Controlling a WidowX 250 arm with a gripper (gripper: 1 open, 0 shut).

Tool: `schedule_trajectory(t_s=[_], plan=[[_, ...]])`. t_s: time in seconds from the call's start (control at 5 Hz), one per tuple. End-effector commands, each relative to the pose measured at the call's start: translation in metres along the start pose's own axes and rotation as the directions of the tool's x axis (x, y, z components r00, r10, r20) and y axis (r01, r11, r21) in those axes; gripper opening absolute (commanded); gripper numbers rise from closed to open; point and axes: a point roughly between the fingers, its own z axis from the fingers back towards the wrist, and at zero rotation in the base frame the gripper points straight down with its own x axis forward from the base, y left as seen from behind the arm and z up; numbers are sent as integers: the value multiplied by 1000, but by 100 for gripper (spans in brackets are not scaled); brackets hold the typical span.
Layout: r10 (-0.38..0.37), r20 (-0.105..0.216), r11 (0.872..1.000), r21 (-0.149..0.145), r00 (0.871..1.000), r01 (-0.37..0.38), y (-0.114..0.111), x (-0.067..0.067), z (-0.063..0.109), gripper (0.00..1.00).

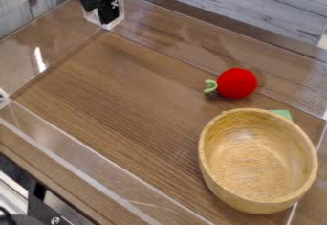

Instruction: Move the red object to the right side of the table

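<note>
The red object (236, 82) is a small round toy fruit with a green leaf on its left side. It rests on the brown wood-grain table (128, 104), right of centre. My gripper (102, 18) hangs at the far top left corner of the table, pointing down, far from the red object. Its fingers stand apart and hold nothing, so it is open.
A large light wooden bowl (257, 160) sits at the front right, just below the red object. A small green item (281, 115) peeks out behind the bowl's rim. Low clear acrylic walls (52, 143) border the table.
</note>
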Motion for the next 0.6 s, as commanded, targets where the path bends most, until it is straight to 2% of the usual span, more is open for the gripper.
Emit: schedule_trajectory(t_s=[0.0,0.4], plan=[[7,41,999,40,999,-9,13,9,19,100],[11,25,1000,28,1000,-12,14,10,14,100]])
